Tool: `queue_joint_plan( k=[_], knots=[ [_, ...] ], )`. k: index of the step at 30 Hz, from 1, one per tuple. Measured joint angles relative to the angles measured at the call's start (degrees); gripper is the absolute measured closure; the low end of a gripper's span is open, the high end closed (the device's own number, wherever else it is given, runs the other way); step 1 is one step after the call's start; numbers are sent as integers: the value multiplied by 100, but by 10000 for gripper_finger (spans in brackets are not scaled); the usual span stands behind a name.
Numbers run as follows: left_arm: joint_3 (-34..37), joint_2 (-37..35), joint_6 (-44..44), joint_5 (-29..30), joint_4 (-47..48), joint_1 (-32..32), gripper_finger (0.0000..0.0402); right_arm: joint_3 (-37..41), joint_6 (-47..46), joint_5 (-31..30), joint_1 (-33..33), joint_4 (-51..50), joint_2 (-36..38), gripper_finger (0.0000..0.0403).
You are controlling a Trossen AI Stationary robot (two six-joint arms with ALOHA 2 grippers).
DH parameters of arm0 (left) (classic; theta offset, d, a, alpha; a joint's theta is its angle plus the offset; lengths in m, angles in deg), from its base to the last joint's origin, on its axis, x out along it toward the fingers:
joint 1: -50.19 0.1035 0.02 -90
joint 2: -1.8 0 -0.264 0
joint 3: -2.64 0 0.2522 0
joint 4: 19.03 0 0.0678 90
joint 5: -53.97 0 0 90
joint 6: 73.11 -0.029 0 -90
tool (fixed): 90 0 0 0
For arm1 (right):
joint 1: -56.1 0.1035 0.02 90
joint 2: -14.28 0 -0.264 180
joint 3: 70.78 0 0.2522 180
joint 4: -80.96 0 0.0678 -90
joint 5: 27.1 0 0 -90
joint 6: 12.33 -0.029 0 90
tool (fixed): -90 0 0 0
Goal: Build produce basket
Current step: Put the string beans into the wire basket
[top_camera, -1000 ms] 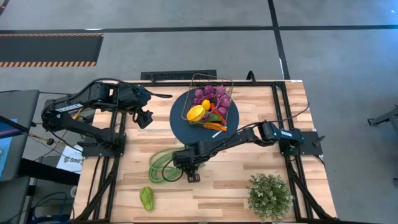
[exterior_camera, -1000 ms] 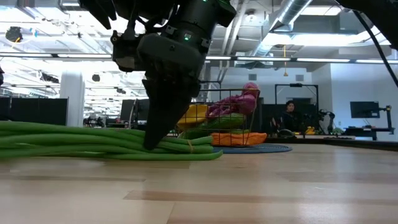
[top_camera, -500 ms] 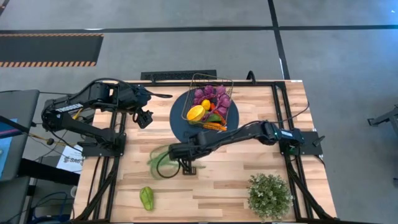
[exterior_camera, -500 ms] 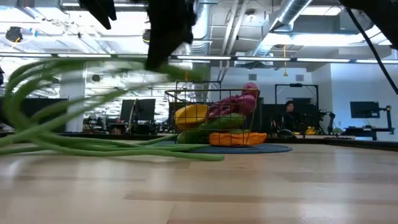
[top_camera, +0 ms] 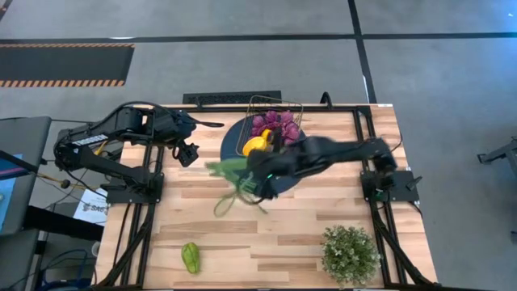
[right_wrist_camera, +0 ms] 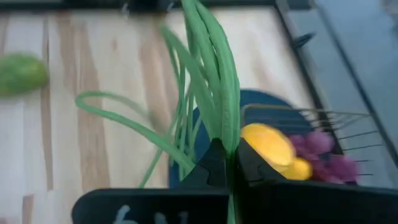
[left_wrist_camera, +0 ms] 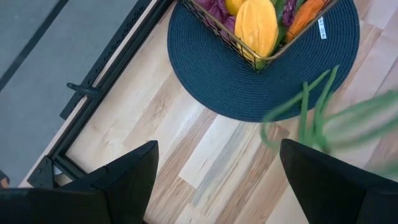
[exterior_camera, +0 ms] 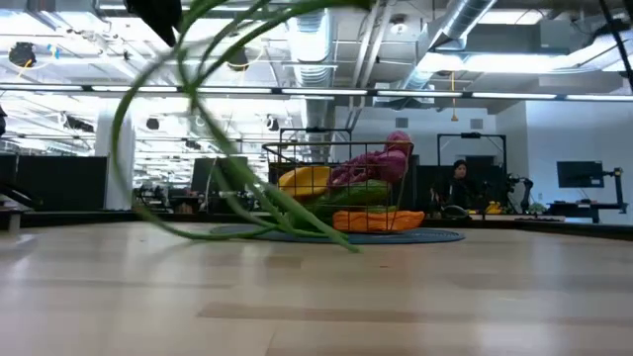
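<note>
Since a second ago your right gripper (right_wrist_camera: 227,163) has lifted the long green beans (top_camera: 236,182) off the surface, fingers clamped on the bundle, loops dangling beside the blue plate (top_camera: 233,145) under the basket (top_camera: 275,109). Left gripper (top_camera: 187,153) waits open, left of the plate.

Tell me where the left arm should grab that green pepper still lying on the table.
Grip the green pepper across its narrower middle, coming straight down from above. It lies alone on bare wood near the table's front left, nothing crowding it, so the left pincer could probably straddle it. Its lobed shape may slip if pinched at an end.
</note>
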Motion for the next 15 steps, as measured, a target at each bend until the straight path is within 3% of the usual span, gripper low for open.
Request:
queue_joint_plan(
  k=[15],
  knots=[
    [0,0,11,6,-7,-1,79,0,178,-1382,-285,119,1756,403]
  ],
)
